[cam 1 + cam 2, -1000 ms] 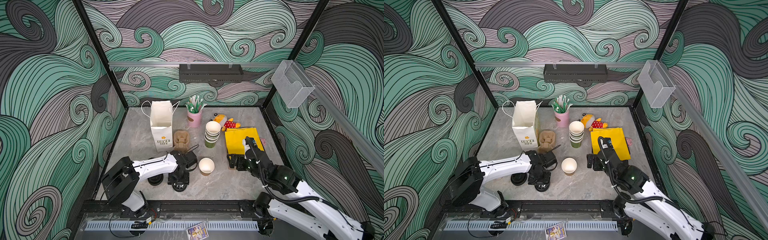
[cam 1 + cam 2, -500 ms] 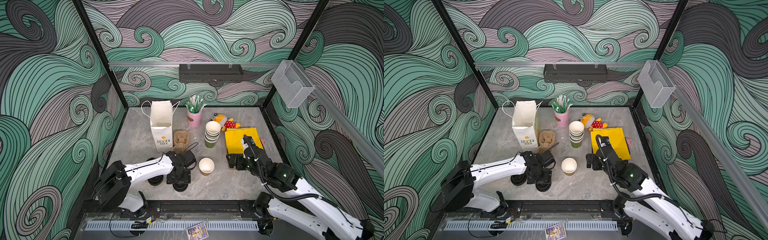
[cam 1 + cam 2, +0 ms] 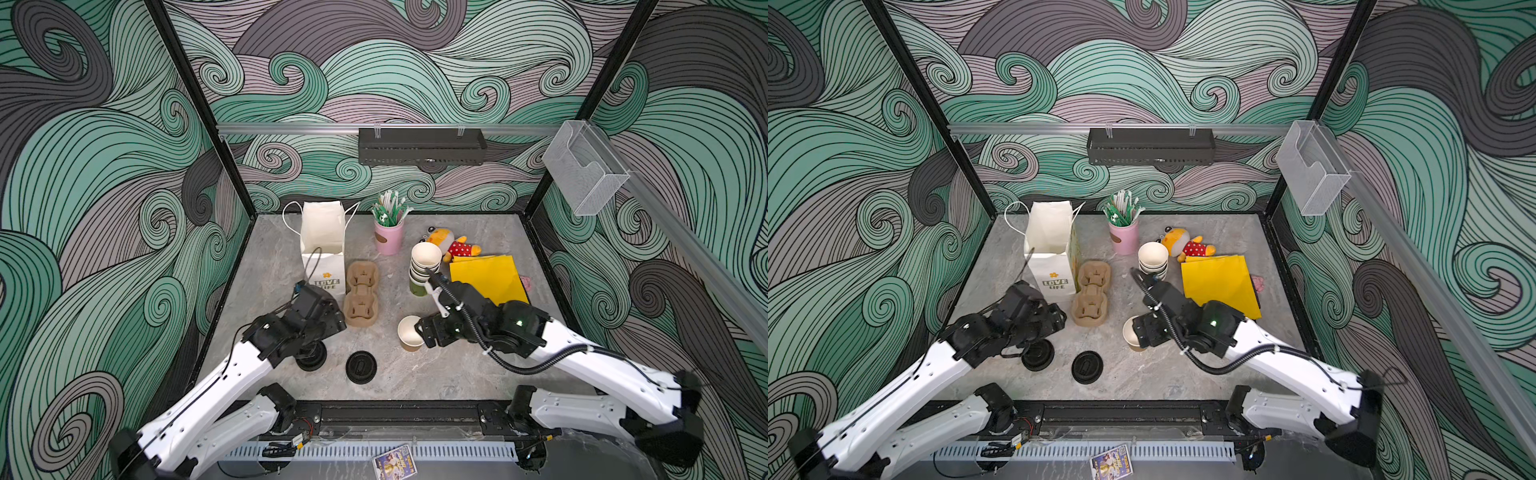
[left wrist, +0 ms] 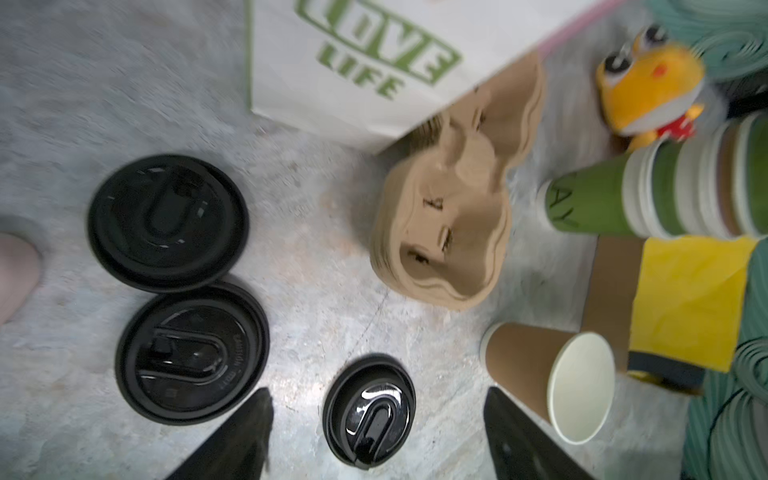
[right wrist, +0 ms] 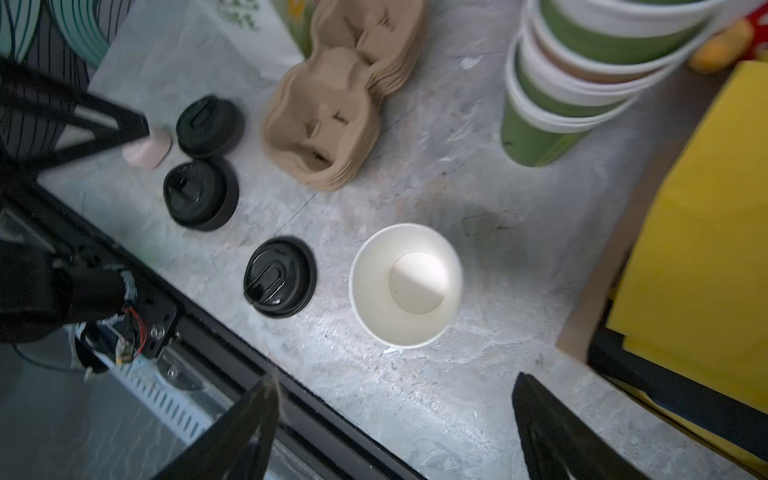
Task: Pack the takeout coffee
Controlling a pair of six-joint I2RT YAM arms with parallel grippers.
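A brown paper cup [image 3: 409, 334] [image 3: 1131, 334] [image 4: 528, 365] [image 5: 405, 286], white inside, stands upright with no lid near the table's middle front. One loose black lid [image 3: 361, 366] [image 3: 1086, 367] [image 4: 370, 411] [image 5: 279, 276] lies flat to its left. My left gripper [image 3: 328, 324] [image 4: 376, 440] hangs open above the table, and in the left wrist view that lid lies between its fingers, untouched. My right gripper [image 3: 424, 332] [image 3: 1142, 332] [image 5: 399, 432] is open beside the cup's right side, empty. A green cup shows only in the lidless stack [image 3: 424, 266].
Two more piles of black lids [image 3: 1038, 355] [image 4: 168, 220] [image 4: 191, 353] lie under the left arm. A pulp cup carrier [image 3: 360, 295] sits beside a white "LOVE LIFE" paper bag [image 3: 323, 245]. Behind are a pink straw cup [image 3: 388, 241], a plush toy [image 3: 451, 245] and yellow paper [image 3: 488, 276].
My left gripper opened, let go of the loose lid and drew back to the left, leaving it flat on the table. My right gripper moved left up to the brown cup.
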